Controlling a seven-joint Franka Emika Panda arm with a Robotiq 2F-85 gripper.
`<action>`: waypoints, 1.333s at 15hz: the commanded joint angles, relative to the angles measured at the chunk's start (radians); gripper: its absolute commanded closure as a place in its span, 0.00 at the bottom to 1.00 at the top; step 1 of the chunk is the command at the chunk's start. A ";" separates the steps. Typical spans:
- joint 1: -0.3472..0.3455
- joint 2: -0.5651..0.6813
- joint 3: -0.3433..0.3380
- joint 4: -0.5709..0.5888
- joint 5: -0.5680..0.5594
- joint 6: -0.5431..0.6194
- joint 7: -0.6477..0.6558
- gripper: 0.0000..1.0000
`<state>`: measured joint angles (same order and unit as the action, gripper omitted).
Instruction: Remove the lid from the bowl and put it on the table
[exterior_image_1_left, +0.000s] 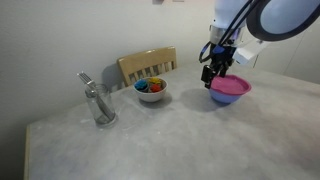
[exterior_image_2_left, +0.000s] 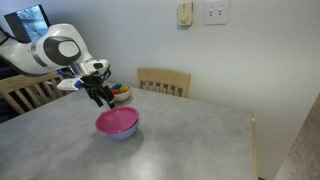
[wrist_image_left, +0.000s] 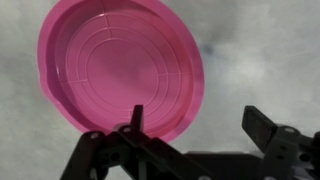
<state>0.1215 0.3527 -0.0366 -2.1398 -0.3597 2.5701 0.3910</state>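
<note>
The pink lid (exterior_image_1_left: 230, 87) lies on top of the light blue-purple bowl (exterior_image_1_left: 226, 99), which stands on the grey marbled table (exterior_image_1_left: 180, 140). In both exterior views my gripper (exterior_image_1_left: 213, 72) hangs just above the lid's edge, on the side toward the white bowl. The lid (exterior_image_2_left: 116, 121) and bowl (exterior_image_2_left: 122, 133) also show in an exterior view, with the gripper (exterior_image_2_left: 101, 99) above them. In the wrist view the lid (wrist_image_left: 120, 65) fills the upper left. My gripper (wrist_image_left: 197, 125) is open and empty, one finger over the lid's rim, the other over bare table.
A small white bowl with colourful contents (exterior_image_1_left: 151, 90) stands near the table's back edge. A metal utensil in a container (exterior_image_1_left: 98, 102) stands further along the table. A wooden chair (exterior_image_1_left: 147, 66) is behind the table; the wall is close behind.
</note>
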 joint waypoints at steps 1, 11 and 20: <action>0.015 -0.002 -0.027 -0.018 0.022 -0.009 0.010 0.00; 0.013 0.032 -0.020 -0.043 0.106 0.006 -0.028 0.06; 0.022 0.030 -0.028 -0.035 0.087 -0.002 -0.026 0.77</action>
<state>0.1294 0.3814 -0.0471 -2.1765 -0.2694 2.5703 0.3842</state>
